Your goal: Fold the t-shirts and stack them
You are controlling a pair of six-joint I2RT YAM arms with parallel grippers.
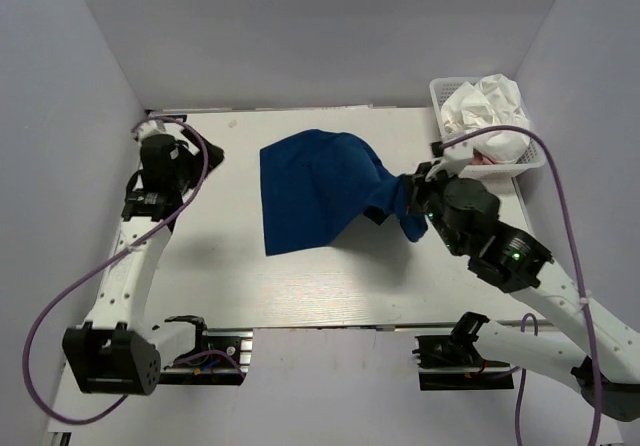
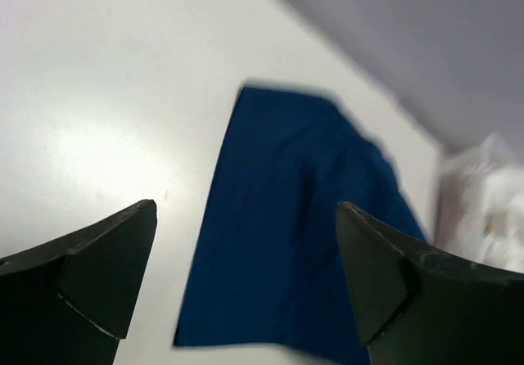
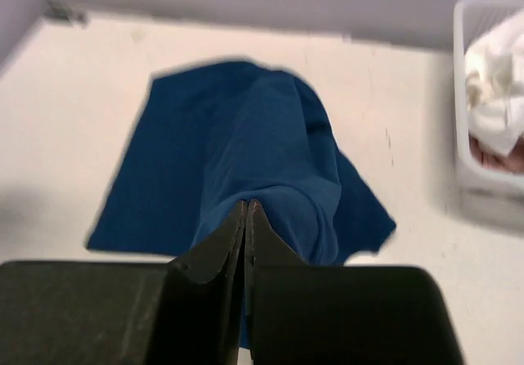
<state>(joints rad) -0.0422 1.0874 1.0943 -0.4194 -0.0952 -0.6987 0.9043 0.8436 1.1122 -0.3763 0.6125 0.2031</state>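
Left hand (image 2: pixel 246 218): its two dark fingers fill the foreground of the left wrist view. They stand wide apart and hold nothing. It moves over the left rear of the pale wooden tabletop (image 1: pixel 220 276), well apart from the cloth, and is judged to be on its way to grip the cloth's left part.

Navy blue cloth t-shirt (image 1: pixel 310 191): it lies mid-tabletop, its left part spread flat. Its right side rises in a draped ridge toward the right hand. The lift is judged to serve straightening the shirt, keeping that edge out at the right.

Right hand (image 3: pixel 248 205): the fingers are closed tight on a pinch of the navy cloth, with the fabric hanging away from them on both sides.

White plastic mesh basket (image 1: pixel 436 94): it stands at the right rear corner and holds the crumpled plain white t-shirt (image 1: pixel 490 101). A dusty pink t-shirt (image 1: pixel 487 156) shows beneath it. Both are judged to be awaiting their turn; no stack is begun.

Markings: no chest print faces up on the navy shirt. No brand, label or legible writing is found in any view.
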